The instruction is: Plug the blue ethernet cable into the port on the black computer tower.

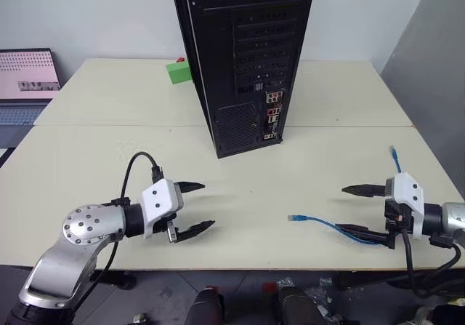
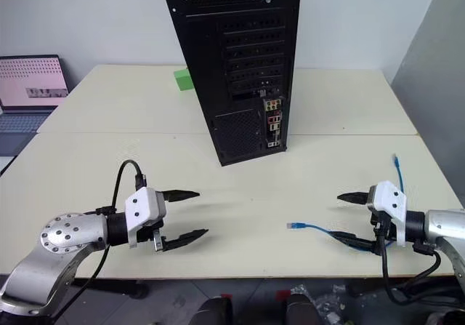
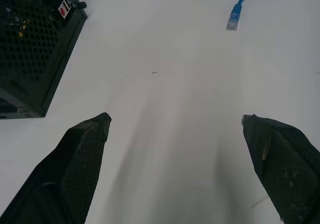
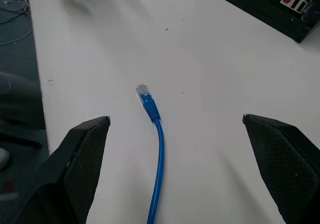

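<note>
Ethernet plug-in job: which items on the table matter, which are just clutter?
Job:
blue ethernet cable, lying on the table
black computer tower, upright
port among its rear connectors
both grippers, open: left, right

Clutter:
green block behind the tower
laptop

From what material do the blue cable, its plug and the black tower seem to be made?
The blue ethernet cable: a smooth, slightly glossy jacket that curves loosely on the table, probably flexible plastic or rubber. Its plug: see-through and pale, most likely clear hard plastic. The black computer tower: flat dark panels with punched vent holes and slot covers, apparently painted sheet metal with a matte finish.
</note>
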